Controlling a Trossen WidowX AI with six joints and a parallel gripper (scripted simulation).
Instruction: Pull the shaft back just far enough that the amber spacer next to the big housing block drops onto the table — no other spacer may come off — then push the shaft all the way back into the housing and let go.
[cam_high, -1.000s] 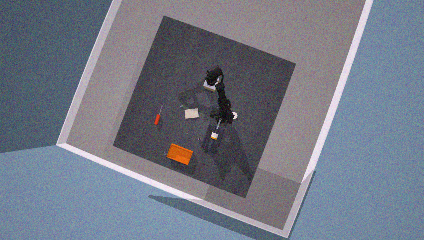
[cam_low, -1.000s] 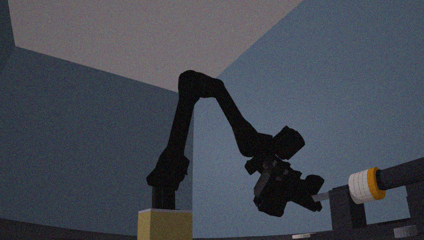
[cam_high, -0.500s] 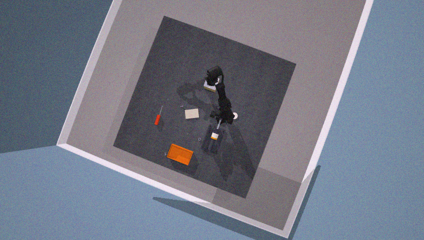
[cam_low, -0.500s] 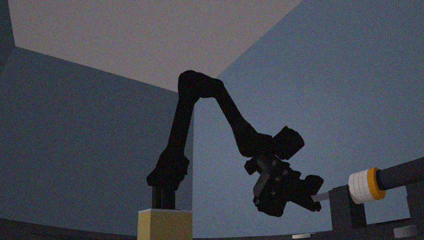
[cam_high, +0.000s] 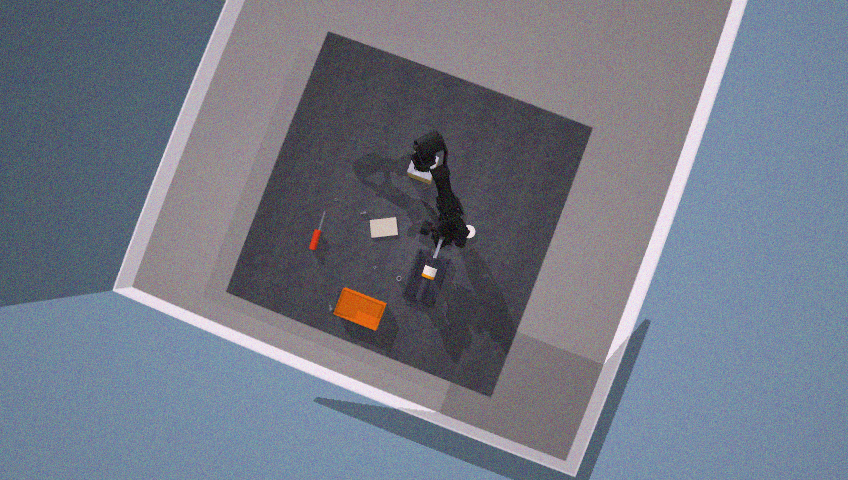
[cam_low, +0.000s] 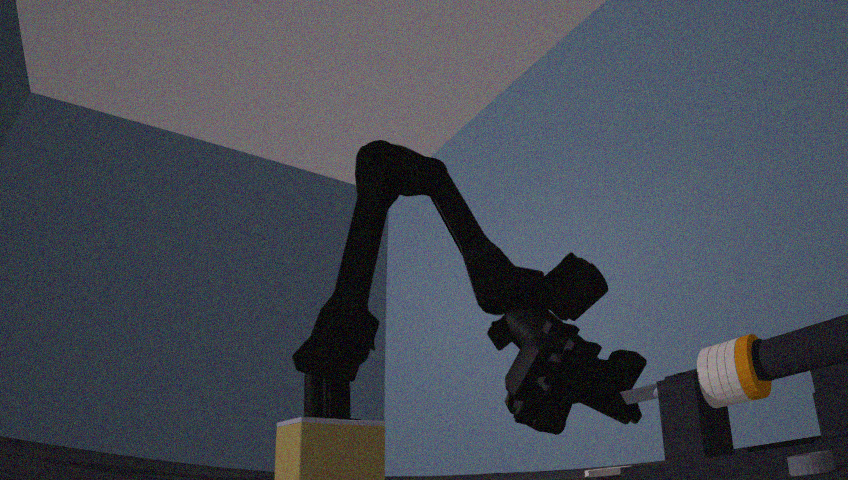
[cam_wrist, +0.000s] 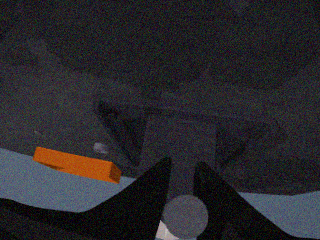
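Note:
My gripper (cam_high: 440, 242) (cam_low: 631, 399) (cam_wrist: 183, 167) is shut on the outer end of the pale shaft (cam_high: 437, 249) (cam_low: 643, 393) (cam_wrist: 186, 216). A short length of shaft shows between the fingers and the dark end post (cam_low: 679, 413). Several white spacers (cam_high: 430, 270) (cam_low: 718, 372) sit in a row beyond that post. The amber spacer (cam_high: 427, 277) (cam_low: 746, 367) is at the far end of the row, in line with them, beside the dark housing (cam_low: 800, 352). The shaft inside the spacers is hidden, and so is its inner end.
An orange bin (cam_high: 360, 309) (cam_wrist: 75, 165) lies left of the fixture. A beige block (cam_high: 383, 227) lies behind the bin, and a red-handled screwdriver (cam_high: 315, 239) lies farther left. A white disc (cam_high: 470, 231) is beside the wrist. A small ring (cam_high: 398, 278) lies near the fixture.

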